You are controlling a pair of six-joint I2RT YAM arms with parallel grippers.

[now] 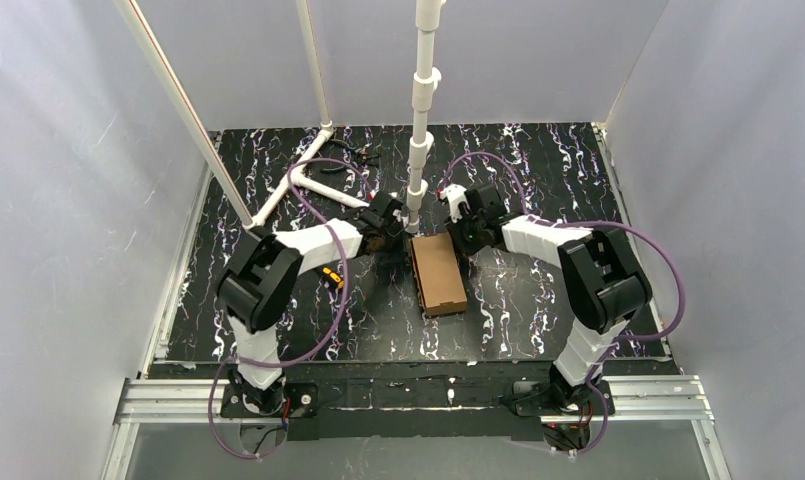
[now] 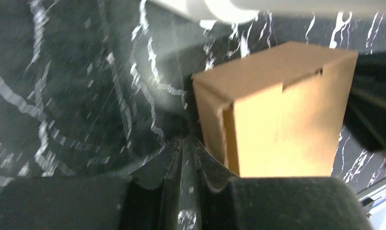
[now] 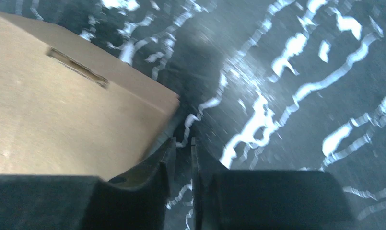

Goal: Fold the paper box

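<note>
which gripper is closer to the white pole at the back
Left. The left gripper sits right beside the white pole; the right gripper is farther off, beyond the paper box corner.

Two arms (image 1: 278,270) of white shell segments with bulky black joint housings. A purple cable (image 1: 340,290) loops loosely along each. Black base plates sit at the near edge. Each gripper (image 3: 181,148) has dark, matte, wedge-shaped fingers (image 2: 174,158).

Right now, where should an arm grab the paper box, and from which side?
Pinch the paper box across its narrow width, coming from above near mid-length. It appears to lie closed and flat on the table, long axis running near to far, and both long sides look clear there.
</note>
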